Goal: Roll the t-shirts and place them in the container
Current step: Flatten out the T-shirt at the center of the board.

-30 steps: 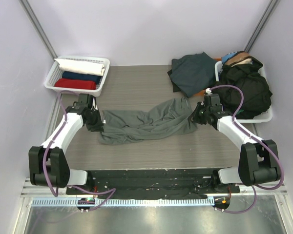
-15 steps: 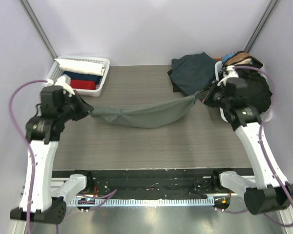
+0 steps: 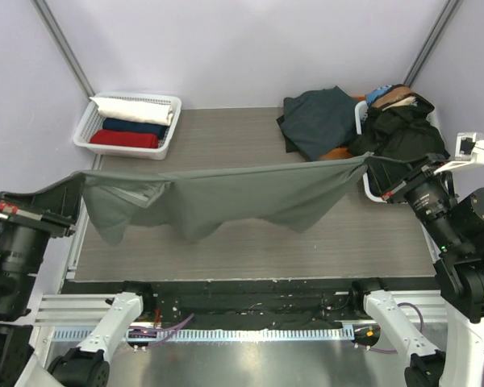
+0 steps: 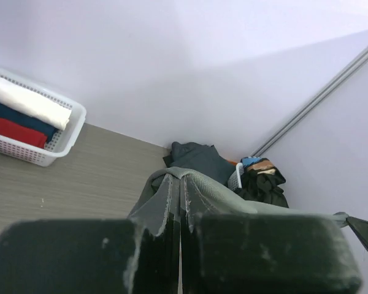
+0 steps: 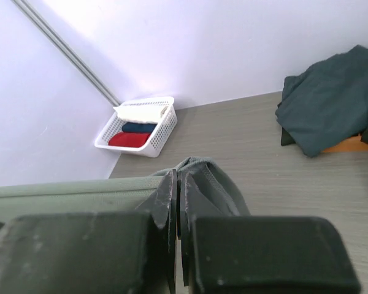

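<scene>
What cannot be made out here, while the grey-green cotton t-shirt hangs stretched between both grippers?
- Top view: orange thing, mostly covered by the dark teal cotton shirt.
- Top view: lower contents of the right white plastic lattice basket, buried under black clothes.
- Left wrist view: grey-green t-shirt's hanging part, behind the left gripper.

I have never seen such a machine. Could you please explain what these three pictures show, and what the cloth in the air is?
These are two robot arms at a table's near edge. One picture looks down from above; the other two come from a camera on each wrist, so the dark blocks below are that arm's own fingers. The left gripper and right gripper, both shut, hold a grey-green t-shirt stretched between them above the table. A white basket holds three rolled shirts; a dark teal shirt lies beside another basket of dark clothes.
</scene>
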Controlling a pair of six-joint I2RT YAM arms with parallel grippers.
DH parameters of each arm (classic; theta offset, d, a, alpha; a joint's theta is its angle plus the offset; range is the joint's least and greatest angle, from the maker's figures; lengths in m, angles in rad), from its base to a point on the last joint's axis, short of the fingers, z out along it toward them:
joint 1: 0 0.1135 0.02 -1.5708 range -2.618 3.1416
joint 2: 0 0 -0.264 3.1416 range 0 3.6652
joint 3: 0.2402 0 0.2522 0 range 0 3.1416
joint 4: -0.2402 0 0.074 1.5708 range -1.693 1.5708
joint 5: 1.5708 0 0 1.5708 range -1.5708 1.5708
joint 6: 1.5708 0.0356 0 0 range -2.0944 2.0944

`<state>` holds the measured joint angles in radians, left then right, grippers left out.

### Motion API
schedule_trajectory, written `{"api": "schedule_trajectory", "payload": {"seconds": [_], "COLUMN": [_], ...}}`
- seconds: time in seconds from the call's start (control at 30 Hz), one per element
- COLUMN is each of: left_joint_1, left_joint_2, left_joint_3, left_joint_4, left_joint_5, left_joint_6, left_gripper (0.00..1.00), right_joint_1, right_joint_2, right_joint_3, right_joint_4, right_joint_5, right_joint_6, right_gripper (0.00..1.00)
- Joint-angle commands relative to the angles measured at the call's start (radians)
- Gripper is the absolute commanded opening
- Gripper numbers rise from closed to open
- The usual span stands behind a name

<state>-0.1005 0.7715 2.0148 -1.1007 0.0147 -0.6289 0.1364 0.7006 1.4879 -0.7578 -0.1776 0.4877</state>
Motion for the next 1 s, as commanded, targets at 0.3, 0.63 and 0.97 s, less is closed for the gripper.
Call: {"api": "schedule_trajectory", "payload": {"seconds": [0.3, 0.63, 0.97], "left_joint_1": [-0.007, -0.005, 0.01], "left_joint_2": [0.33, 0.745, 0.657], "left_joint_3": [-0.171, 0.373, 0.068], "left_joint_4": [0.343, 0.49, 0.596], "left_joint_5": [0.064, 0.156, 0.185], "left_joint_6": [-0.055, -0.104, -0.101], "left_gripper": [0.0, 0.0, 0.0], "right_joint_1": [-0.004, -0.113, -0.204], "right_joint_2": [0.367, 0.847, 0.823], "right_joint_3": [0.044, 0.748, 0.657], "right_joint_4": [0.067, 0.002, 0.057], "right_joint_5": [0.032, -0.051, -0.157], "right_joint_6": [0.003, 0.064, 0.086], "right_gripper": [0.01, 0.01, 0.01]}}
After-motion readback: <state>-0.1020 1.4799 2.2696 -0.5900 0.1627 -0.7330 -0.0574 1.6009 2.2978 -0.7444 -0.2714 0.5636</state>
